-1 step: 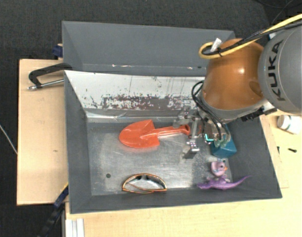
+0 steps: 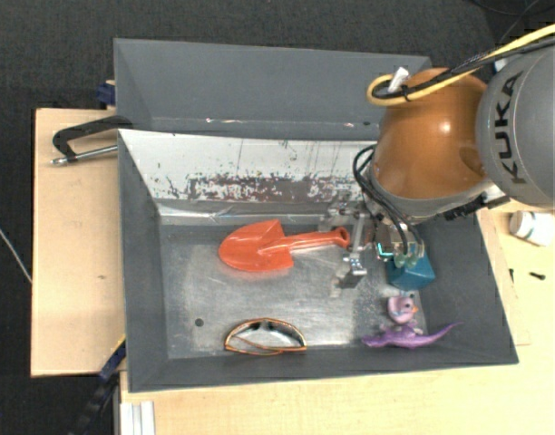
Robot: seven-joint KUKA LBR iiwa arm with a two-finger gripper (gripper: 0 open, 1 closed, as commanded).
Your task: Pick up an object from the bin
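pincer (image 2: 350,247) is seen spread at the orange spade (image 2: 259,247) handle tip; blade is laid toward 9 o'clock, axis 9-to-3.

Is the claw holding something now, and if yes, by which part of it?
Nothing seems held yet. The claw stands open, its fingers on either side of the handle end of the orange toy shovel.

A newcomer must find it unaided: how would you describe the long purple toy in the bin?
Look into the grey bin and go to the lower right corner of its floor in the camera view. A purple lizard-like toy lies there. Unlike the boxy teal block above it and the orange shovel mid-bin, it is slim with a tail pointing right.
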